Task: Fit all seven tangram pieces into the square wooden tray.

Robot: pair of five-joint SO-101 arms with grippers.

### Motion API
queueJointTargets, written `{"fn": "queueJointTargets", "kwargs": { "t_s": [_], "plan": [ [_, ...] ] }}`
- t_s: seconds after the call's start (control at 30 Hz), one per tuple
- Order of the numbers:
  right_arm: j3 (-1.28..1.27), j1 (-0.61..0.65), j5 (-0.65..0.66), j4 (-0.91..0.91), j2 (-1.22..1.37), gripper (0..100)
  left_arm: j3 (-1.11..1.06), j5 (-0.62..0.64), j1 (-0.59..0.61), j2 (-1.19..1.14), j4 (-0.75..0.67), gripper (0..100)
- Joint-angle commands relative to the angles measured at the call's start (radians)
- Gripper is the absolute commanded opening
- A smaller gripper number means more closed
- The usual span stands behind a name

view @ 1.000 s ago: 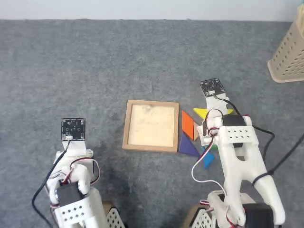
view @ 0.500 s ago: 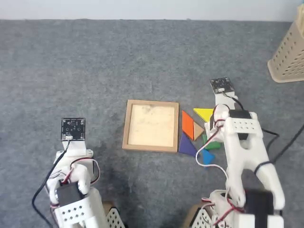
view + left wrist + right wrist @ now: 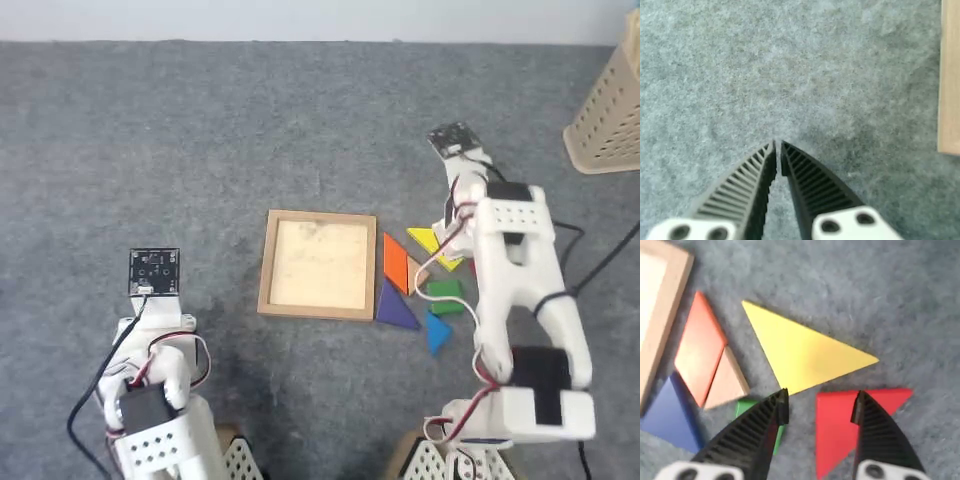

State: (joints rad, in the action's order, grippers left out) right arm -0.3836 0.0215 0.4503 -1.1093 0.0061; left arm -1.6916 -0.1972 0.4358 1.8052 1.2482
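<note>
Wooden, the tray (image 3: 268, 262) lies on grey carpet, the pieces (image 3: 396, 263) just beside it (all outside). We see the right gripper (image 3: 821, 396) spread wide over the yellow triangle (image 3: 802, 352) and red triangle (image 3: 840, 422); the left gripper (image 3: 778, 146) is pinched closed.

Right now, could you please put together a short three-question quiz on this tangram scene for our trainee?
1. True or false: the square wooden tray has no pieces in it yet.
2. Of the left gripper and the right gripper, which is open? A. the left only. B. the right only. C. both.
3. Fill in: the parallelogram lying beside the tray is coloured ___.
Key: 1 true; 2 B; 3 orange.
</note>
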Motion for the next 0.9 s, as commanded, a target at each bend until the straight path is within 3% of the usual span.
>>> {"fn": "queueJointTargets", "kwargs": {
  "t_s": [0.0, 0.2, 0.57, 0.7, 0.87],
  "plan": [
    [0.086, 0.019, 0.058, -0.058, 0.015, 22.0, 0.007, -0.005, 0.005, 0.014, 0.008, 1],
    [-0.106, -0.045, -0.072, 0.035, -0.051, 22.0, 0.007, -0.005, 0.005, 0.014, 0.008, 1],
    [-0.569, -0.082, -0.077, 0.134, -0.489, 21.7, 0.007, -0.005, 0.005, 0.014, 0.008, 1],
    [-0.519, -0.085, -0.077, 0.127, -0.519, 21.9, 0.007, -0.005, 0.005, 0.014, 0.008, 1],
    [-0.292, -0.122, -0.132, 0.088, -0.372, 22.1, 0.007, -0.005, 0.005, 0.014, 0.008, 1]
  ]
}}
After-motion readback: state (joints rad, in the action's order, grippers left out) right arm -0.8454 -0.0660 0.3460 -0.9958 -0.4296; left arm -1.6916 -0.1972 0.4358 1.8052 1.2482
